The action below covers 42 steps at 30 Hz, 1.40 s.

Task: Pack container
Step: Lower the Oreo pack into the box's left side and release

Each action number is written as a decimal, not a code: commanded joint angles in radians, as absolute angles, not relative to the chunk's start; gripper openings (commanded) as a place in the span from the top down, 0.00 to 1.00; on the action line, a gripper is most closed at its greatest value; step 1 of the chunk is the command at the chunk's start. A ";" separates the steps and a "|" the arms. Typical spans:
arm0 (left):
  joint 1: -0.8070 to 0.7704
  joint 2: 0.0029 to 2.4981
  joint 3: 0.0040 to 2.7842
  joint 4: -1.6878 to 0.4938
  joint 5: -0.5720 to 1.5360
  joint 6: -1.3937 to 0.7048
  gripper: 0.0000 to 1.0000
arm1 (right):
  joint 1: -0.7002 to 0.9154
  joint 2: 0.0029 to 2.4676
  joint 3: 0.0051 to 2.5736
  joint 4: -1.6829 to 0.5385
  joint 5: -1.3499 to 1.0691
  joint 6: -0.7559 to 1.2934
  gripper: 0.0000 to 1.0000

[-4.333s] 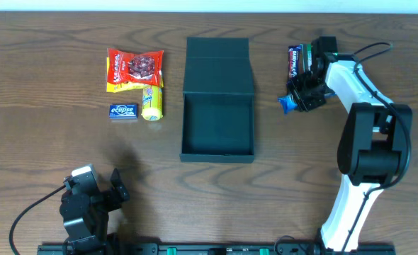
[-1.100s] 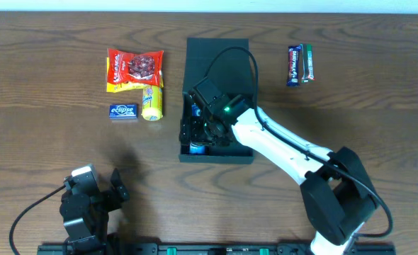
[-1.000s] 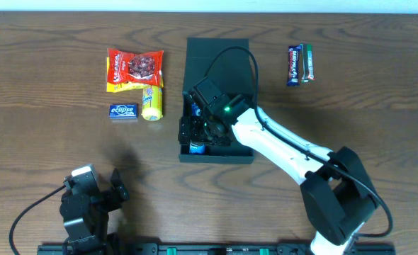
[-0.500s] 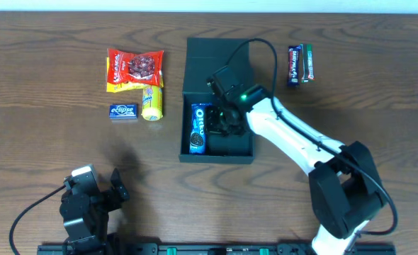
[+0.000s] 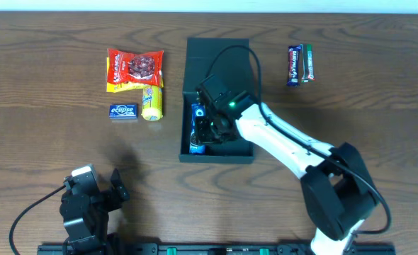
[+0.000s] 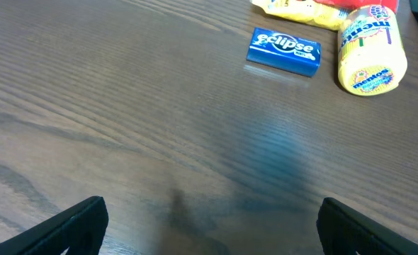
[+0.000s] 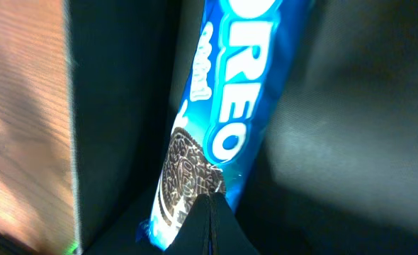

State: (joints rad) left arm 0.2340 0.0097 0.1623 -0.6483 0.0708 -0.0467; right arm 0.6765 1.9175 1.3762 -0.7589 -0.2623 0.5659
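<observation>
The dark teal-black container lies open at mid-table with its flap lid folded back. A blue Oreo packet lies inside along its left wall, partly hidden by my right gripper. In the right wrist view the Oreo packet lies lengthwise on the container floor. My right gripper is shut with its tips at the packet's near end and nothing between them. My left gripper is open and empty over bare table at the front left.
A red snack packet, a yellow Mentos roll and a blue Eclipse pack lie left of the container. Two bars lie at the back right. The Eclipse pack and Mentos roll show in the left wrist view.
My right gripper carried the Oreo packet from the back right into the container and let it go. It drew right, and has now moved back left over the packet. Left arm still.
</observation>
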 commanded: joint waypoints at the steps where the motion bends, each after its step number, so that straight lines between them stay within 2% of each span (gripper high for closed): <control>1: 0.236 0.004 0.157 -0.655 0.063 -0.029 0.05 | 0.694 1.963 1.394 -0.760 -0.266 0.541 0.99; 8: 0.236 0.004 0.157 -0.655 0.063 -0.029 0.05 | 0.695 2.014 1.395 -0.746 -0.266 0.541 0.99; 14: 0.236 0.004 0.157 -0.655 0.063 -0.029 0.05 | 0.685 1.947 1.429 -0.751 -0.290 0.488 0.99; 20: 0.236 0.004 0.157 -0.655 0.063 -0.029 0.05 | 0.671 1.868 1.431 -0.749 -0.079 0.479 0.99; 28: 0.236 0.004 0.157 -0.655 0.063 -0.029 0.05 | 0.662 1.963 1.427 -0.749 -0.027 0.572 0.99; 36: 0.235 0.004 0.157 -0.655 0.063 -0.029 0.05 | 0.664 2.039 1.427 -0.728 -0.053 0.597 0.99; 42: 0.236 0.004 0.157 -0.655 0.063 -0.029 0.05 | 0.662 2.084 1.427 -0.657 -0.241 0.543 0.99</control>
